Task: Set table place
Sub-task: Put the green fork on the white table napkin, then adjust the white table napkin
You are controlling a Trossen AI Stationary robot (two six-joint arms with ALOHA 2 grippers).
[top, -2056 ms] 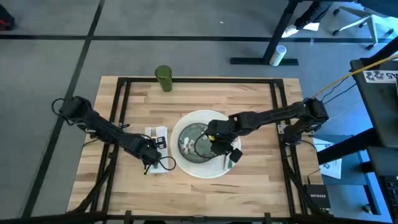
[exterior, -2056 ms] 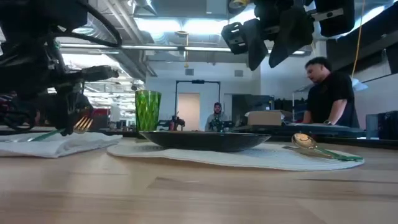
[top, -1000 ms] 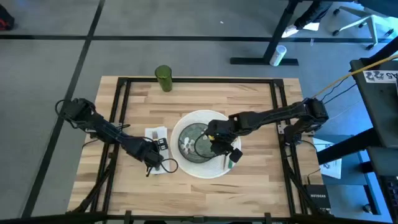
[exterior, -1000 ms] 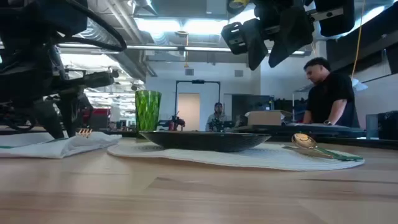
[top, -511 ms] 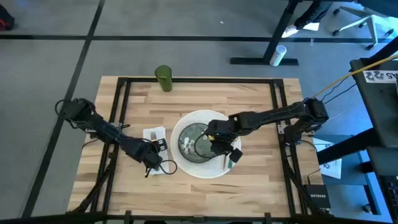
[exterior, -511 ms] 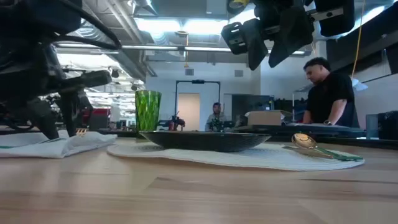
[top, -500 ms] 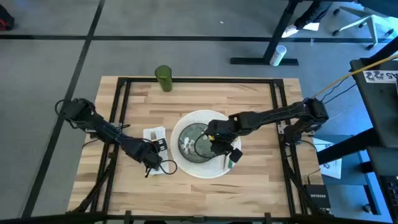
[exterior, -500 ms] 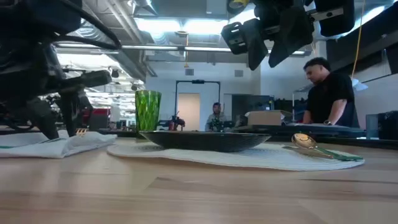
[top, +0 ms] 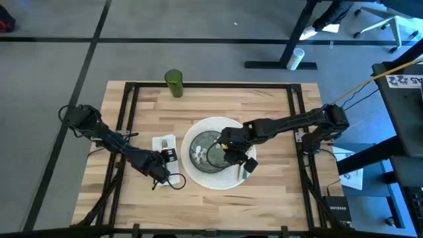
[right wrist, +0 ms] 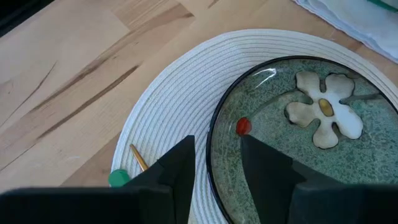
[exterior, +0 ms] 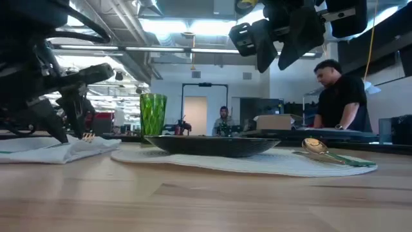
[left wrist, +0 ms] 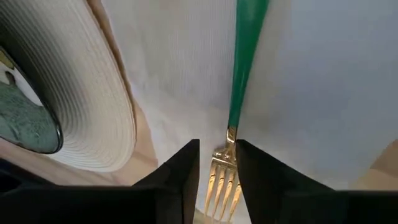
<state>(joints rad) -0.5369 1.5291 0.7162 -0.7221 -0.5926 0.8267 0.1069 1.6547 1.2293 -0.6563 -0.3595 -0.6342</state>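
Note:
A fork [left wrist: 239, 81] with a green handle and gold tines lies on a white napkin [top: 165, 143] left of the round white placemat [top: 218, 180]. My left gripper [left wrist: 217, 149] hangs open just above the fork's tines [exterior: 87, 136], one finger on each side, touching nothing. A dark green plate [right wrist: 298, 143] with a white flower pattern sits on the placemat. My right gripper [right wrist: 214, 180] hovers open above the plate's right part [top: 231, 151]. A gold spoon [exterior: 318, 149] with a green handle lies on the placemat right of the plate.
A green ribbed cup [top: 174, 83] stands near the far edge of the table [top: 264, 106], left of centre. Black rails [top: 125, 119] run along the table's sides. Beyond the table, a person [exterior: 341, 96] stands at the right.
My left gripper has set the fork down on the napkin and let go of it, then risen a little and drawn slightly toward the near edge. The fork now lies still on the napkin.

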